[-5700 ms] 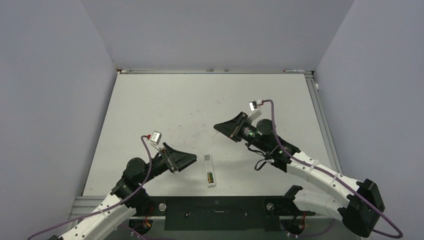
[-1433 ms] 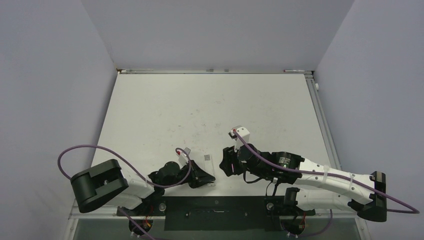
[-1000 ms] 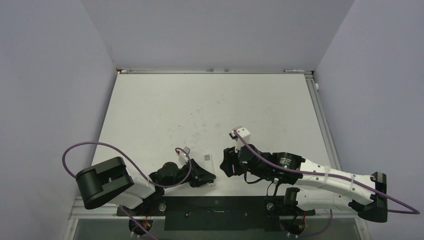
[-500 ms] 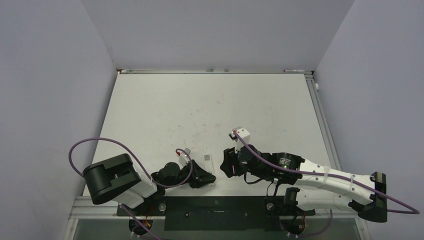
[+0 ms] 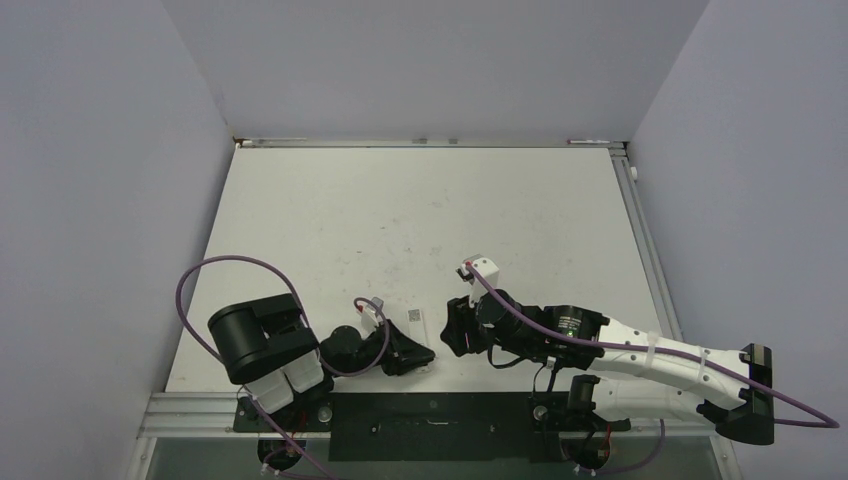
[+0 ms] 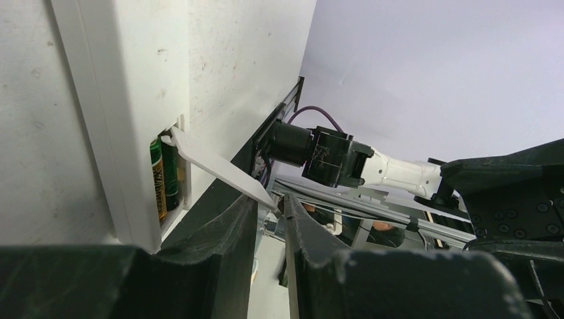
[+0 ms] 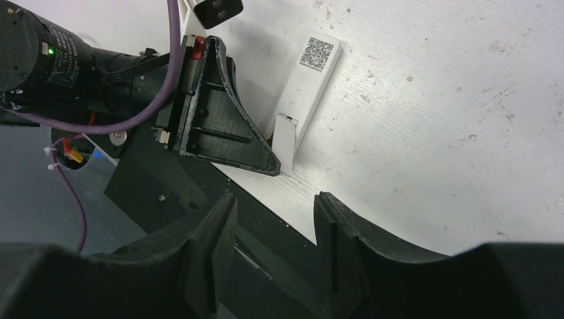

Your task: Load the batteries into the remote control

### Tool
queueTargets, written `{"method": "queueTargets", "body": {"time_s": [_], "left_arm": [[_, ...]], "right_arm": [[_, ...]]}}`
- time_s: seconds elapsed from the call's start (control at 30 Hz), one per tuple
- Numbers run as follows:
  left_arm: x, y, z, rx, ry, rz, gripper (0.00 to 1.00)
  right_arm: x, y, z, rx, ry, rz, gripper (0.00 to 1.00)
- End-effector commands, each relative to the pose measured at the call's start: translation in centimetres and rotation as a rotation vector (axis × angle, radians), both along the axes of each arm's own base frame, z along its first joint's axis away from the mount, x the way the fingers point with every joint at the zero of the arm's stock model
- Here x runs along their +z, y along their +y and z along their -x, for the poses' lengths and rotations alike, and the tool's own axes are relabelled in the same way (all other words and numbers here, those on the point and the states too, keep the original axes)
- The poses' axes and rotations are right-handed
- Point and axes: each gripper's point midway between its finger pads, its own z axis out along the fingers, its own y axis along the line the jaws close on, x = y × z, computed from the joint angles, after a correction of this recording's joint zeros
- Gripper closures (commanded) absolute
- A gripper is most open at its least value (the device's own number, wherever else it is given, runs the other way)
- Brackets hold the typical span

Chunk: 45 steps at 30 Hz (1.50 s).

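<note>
Moved since half a sec ago: L arm (image 5: pixel 258 342) rear link swung in toward its own gripper, purple cable (image 5: pixel 205 280) loop shifted w/ it. Both gripper tips approx where they were. Vs ~6 s back, both arms have dropped low to the near edge of the bench (image 5: pixel 400 220).

Remote control (image 7: pixel 308 78): flat on bench, recess side up, QR label at the end farthest from L gripper (image 6: pixel 271 211). Batteries (image 6: pixel 164 178): both in the recess, side by side, lengthwise w/ the remote, one greenish-gold, one darker. Look seated, but only partly visible.

Battery cover (image 6: pixel 214 166): thin white flap, one edge at the recess, tilted up. Its free end runs out to L gripper and sits in the narrow gap betw. the fingers. Fingers nearly together; whether they actually pinch the flap, can't tell.

Key relation: remote's long axis lies roughly crosswise to L gripper's reach. Recess end is right at its tips, label end off to one side.

R gripper (image 7: pixel 274 198): fingers part open, nothing betw. them. Remote is ahead of it, apart, label end the farther.

Judgement: L is much the nearer and already at the flap, so the next move prob. folds the cover down over the recess. R is free to steady the label end. Flap could slip out sideways.
</note>
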Motion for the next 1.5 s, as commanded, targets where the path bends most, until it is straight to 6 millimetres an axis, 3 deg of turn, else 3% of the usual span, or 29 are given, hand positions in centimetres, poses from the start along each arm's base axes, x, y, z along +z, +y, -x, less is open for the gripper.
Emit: {"method": "queueTargets", "body": {"time_s": [0.0,0.23,0.57,0.8,1.0,1.17,1.27,1.37,1.47], "left_arm": [[0.1,2.3,1.8,-0.007,0.012,0.022,0.81],[-0.2,2.7,2.2,-0.011,0.028,0.020,0.80],[-0.5,3.1,2.7,-0.023,0.027,0.005,0.81],[-0.8,3.1,2.9,-0.037,0.032,-0.002,0.81],[-0.8,3.1,3.0,-0.040,0.034,-0.005,0.81],[-0.2,3.0,2.9,-0.034,0.020,0.017,0.81],[0.3,2.9,2.8,-0.034,0.009,0.030,0.81],[0.4,2.9,2.8,-0.034,0.012,0.033,0.80],[0.6,2.6,2.8,-0.041,0.020,0.039,0.79]], "right_arm": [[-0.3,0.5,0.1,0.009,0.004,-0.002,0.54],[-0.9,1.0,0.7,0.036,0.034,-0.006,0.54],[-6.6,1.3,2.4,0.027,0.189,0.071,0.57],[-7.6,1.8,2.5,0.028,0.207,0.064,0.58],[-8.8,1.1,1.9,-0.015,0.206,0.103,0.59],[-9.4,-0.7,0.8,-0.053,0.192,0.150,0.58],[-9.9,-1.8,0.5,-0.036,0.182,0.190,0.52],[-11.6,-2.8,0.3,0.011,0.210,0.232,0.45],[-12.5,-2.6,0.1,0.057,0.221,0.256,0.42]]}}
